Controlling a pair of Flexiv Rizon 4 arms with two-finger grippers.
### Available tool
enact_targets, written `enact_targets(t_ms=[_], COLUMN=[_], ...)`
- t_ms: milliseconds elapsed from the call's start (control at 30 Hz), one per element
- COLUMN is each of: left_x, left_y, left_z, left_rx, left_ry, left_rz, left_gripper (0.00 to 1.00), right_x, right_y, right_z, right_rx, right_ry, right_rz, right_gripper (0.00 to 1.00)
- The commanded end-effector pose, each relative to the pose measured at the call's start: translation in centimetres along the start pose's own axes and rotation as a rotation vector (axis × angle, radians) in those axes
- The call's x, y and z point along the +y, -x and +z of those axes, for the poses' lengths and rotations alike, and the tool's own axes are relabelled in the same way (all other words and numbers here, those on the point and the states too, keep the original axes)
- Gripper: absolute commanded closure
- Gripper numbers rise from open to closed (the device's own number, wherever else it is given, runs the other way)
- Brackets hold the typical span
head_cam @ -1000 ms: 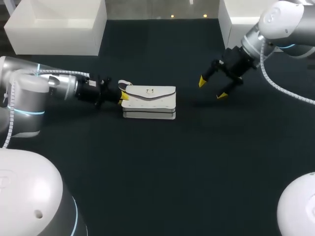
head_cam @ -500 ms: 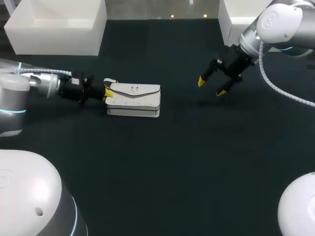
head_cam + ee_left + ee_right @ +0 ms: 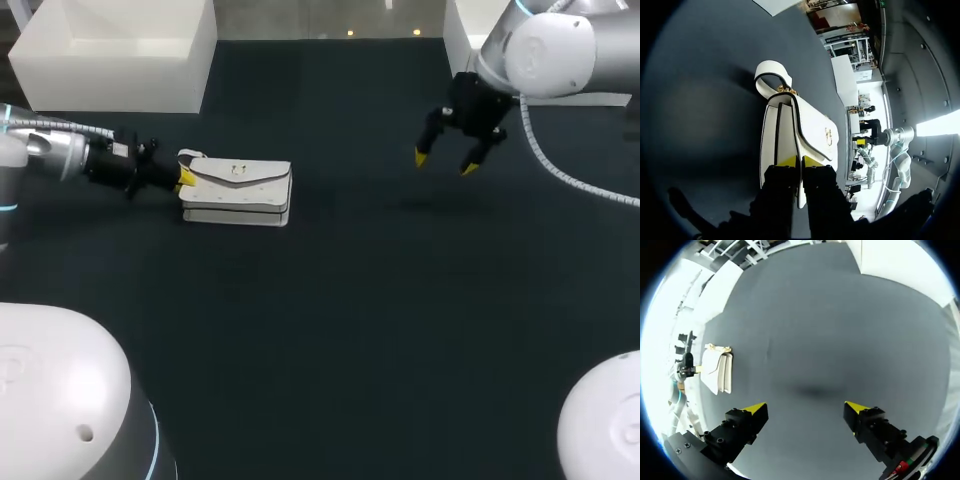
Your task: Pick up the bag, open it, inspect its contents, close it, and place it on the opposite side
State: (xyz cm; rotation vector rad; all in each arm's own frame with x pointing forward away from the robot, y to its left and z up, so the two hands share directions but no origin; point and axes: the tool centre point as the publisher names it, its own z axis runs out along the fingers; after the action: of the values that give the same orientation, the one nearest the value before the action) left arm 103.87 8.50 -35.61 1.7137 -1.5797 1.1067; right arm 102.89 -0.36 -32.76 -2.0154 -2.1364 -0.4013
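Note:
A white bag (image 3: 237,190) with dark trim and a small gold clasp lies flat at the table's left, its flap closed. My left gripper (image 3: 185,180) comes in from the left and is shut on the bag's left end. In the left wrist view its fingers (image 3: 799,161) pinch the bag's (image 3: 805,130) edge, and the short strap (image 3: 771,75) loops out ahead at the far end. My right gripper (image 3: 443,160) hangs open and empty above the table at the back right, far from the bag. In the right wrist view its fingers (image 3: 805,410) stand wide apart, with the bag (image 3: 719,369) small and off to one side.
A white box (image 3: 115,50) stands at the back left, just behind the bag. Another white box (image 3: 470,40) stands at the back right, behind my right arm. Dark table surface (image 3: 350,330) stretches across the middle and front.
My left arm has drawn back to the left, taking the bag with it. My right gripper has shifted slightly to the right and back, still open.

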Motion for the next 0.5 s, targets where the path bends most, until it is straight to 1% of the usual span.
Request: enact_targets(t_ms=[33, 233, 367, 500], left_x=[-1.0, -2.3, -3.3, -3.9], left_y=[0.9, 2.2, 3.1, 3.8], left_z=[-1.5, -3.2, -4.6, -5.9], left_rx=[0.0, -0.011, -0.025, -0.035], left_ry=[0.006, -0.004, -0.011, -0.017], left_rz=[0.0, -0.002, 0.001, 0.001], left_gripper=[1.0, 1.0, 1.0, 1.0], right_x=[-0.5, 0.0, 0.3, 0.6], right_y=[0.0, 0.9, 2.2, 3.6], right_z=[-0.6, -1.1, -2.1, -2.9], right_rx=[-0.09, -0.159, -0.213, -0.241], right_ry=[0.041, 0.066, 0.089, 0.095], right_rz=[0.023, 0.044, 0.058, 0.059], right_gripper=[0.0, 0.0, 0.0, 0.0])
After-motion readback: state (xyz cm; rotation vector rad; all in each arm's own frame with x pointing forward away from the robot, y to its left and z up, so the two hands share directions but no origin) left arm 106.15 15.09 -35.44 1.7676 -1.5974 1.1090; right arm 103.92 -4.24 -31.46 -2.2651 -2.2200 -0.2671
